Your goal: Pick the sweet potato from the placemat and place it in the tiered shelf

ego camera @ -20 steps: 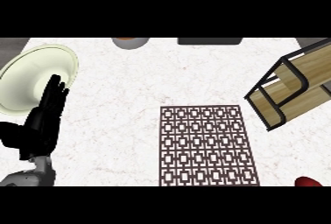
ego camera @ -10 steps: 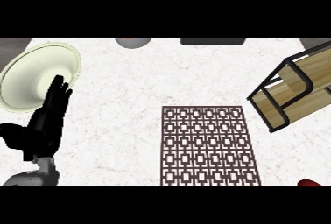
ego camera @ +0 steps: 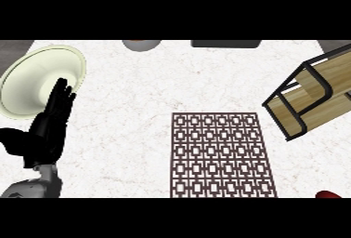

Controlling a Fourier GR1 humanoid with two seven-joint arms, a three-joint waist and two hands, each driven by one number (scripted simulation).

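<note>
A brown lattice-patterned placemat (ego camera: 221,155) lies on the white counter, with nothing on it. At the lower right edge a small dark red rounded thing (ego camera: 328,195) shows partly; I cannot tell what it is. The wooden tiered shelf (ego camera: 313,94) with its black frame stands at the right edge. My left hand (ego camera: 47,128) rests open at the lower left with its fingers straight up, overlapping the rim of a pale plate. My right hand is out of view.
A large pale green plate (ego camera: 37,80) lies at the upper left. A grey bowl (ego camera: 140,44) with something red in it and a dark flat object (ego camera: 226,44) sit along the far edge.
The view has shifted a little, but the plate, far bowl and shelf show about as much as before. The red thing at the lower right shows a little less. The left hand stays put.
</note>
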